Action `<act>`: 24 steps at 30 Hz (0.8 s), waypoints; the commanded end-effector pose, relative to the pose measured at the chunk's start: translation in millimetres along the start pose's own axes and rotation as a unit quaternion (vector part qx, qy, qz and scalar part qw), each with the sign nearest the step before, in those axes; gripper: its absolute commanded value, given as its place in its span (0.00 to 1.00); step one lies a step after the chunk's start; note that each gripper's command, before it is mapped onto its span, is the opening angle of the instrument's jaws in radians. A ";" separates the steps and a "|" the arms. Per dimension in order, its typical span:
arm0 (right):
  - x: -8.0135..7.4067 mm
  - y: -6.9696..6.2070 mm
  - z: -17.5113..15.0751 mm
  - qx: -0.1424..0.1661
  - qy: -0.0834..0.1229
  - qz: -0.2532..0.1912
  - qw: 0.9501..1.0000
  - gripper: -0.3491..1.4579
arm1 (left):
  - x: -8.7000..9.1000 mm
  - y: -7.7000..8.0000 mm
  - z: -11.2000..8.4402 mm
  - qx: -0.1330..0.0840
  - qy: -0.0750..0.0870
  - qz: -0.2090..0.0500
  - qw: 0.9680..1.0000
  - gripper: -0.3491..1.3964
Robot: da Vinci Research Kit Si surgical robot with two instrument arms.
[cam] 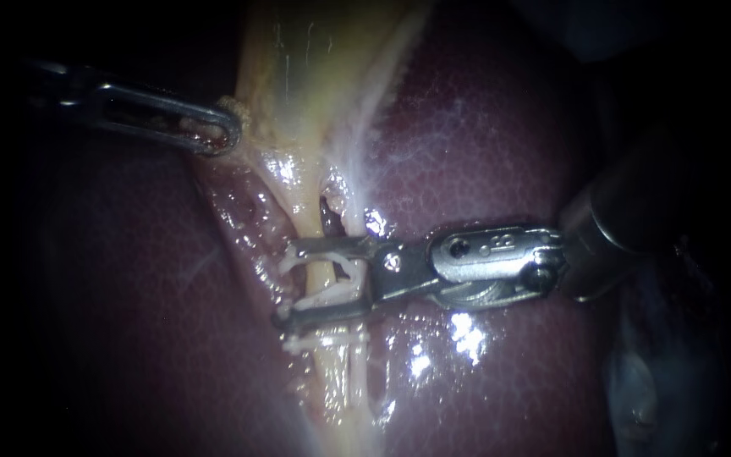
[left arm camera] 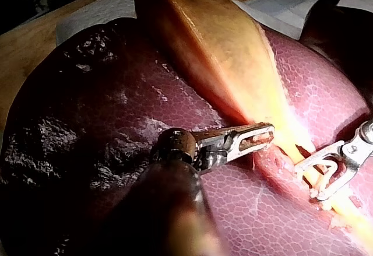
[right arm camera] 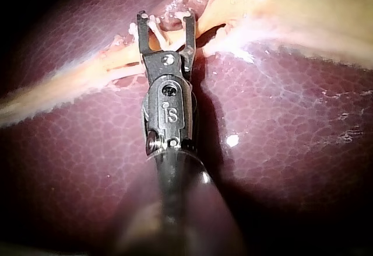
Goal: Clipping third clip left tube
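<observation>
Your right instrument (cam: 294, 283) is closest, its shaft entering from 3 o'clock and its jaws pointing toward 9. The jaws stand wide apart with an open white clip (cam: 350, 278) seated between them. They straddle the pale tube (cam: 321, 275) just toward 8 o'clock of centre, and the clip's legs lie on either side of the tube, not yet pressed onto it. Just past the jaw on the 6 o'clock side, a lower clip (cam: 323, 341) crosses the tube. The tube runs from 12 to 6 over the dark red liver (cam: 484, 144). At 12 sits the yellow gallbladder (cam: 306, 59). At 10 o'clock, your left instrument (cam: 228, 134) has its jaws clamped on the gallbladder's edge.
</observation>
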 end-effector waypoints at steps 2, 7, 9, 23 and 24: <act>0.2 -0.1 0.0 0.000 0.000 0.000 1.000 0.46 | 0.0 0.0 0.0 0.000 0.000 0.000 1.000 0.00; 1.6 -1.2 -1.0 0.005 0.000 0.002 1.000 0.46 | -0.1 0.1 -0.2 0.001 0.000 0.000 1.000 0.00; 2.5 -1.7 -1.7 0.008 0.003 0.004 1.000 0.46 | -0.1 0.1 -0.2 0.001 0.000 0.000 1.000 0.00; 3.1 -1.7 -7.7 0.005 0.011 0.019 1.000 0.46 | -0.2 0.2 -0.3 0.001 0.000 -0.001 1.000 0.00; 2.9 -1.5 -7.6 0.005 0.013 0.024 1.000 0.46 | -0.2 0.2 -0.3 0.001 0.000 -0.001 1.000 0.00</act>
